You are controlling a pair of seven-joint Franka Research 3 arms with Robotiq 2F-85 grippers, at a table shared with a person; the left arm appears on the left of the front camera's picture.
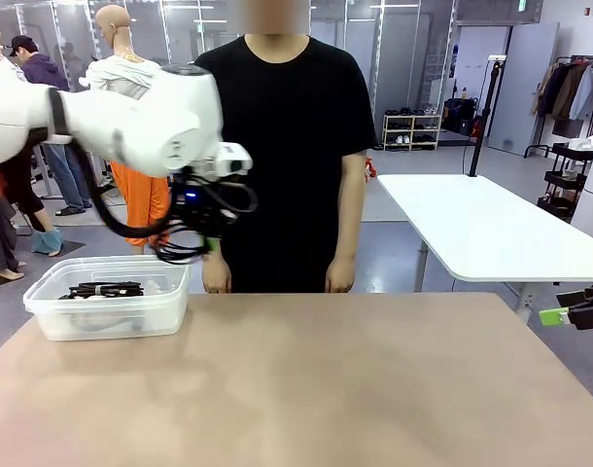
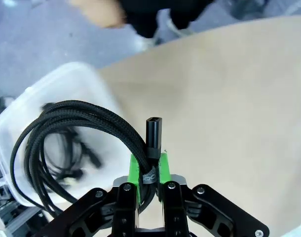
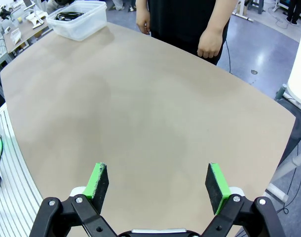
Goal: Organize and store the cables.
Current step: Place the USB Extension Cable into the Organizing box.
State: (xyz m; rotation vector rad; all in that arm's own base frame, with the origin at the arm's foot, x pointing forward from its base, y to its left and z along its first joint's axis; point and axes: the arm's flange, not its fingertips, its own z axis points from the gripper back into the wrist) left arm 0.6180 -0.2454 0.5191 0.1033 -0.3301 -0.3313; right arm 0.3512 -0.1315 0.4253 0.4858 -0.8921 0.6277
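With the clear plastic bin [image 1: 107, 297] at the table's left far corner as the marker, the task looks nearly finished: at least one coiled cable [image 1: 104, 289] already lies inside it, and the left gripper [image 2: 149, 170] hangs above its right rim, pads clamped on another black coiled cable [image 2: 76, 129] whose loops dangle over the opening. To the bin's right the tan table [image 1: 326, 389] carries no further cords. Far right of the bin, the right gripper [image 3: 158, 182] is spread wide with nothing between its pads, so what seems left is lowering and releasing this coil.
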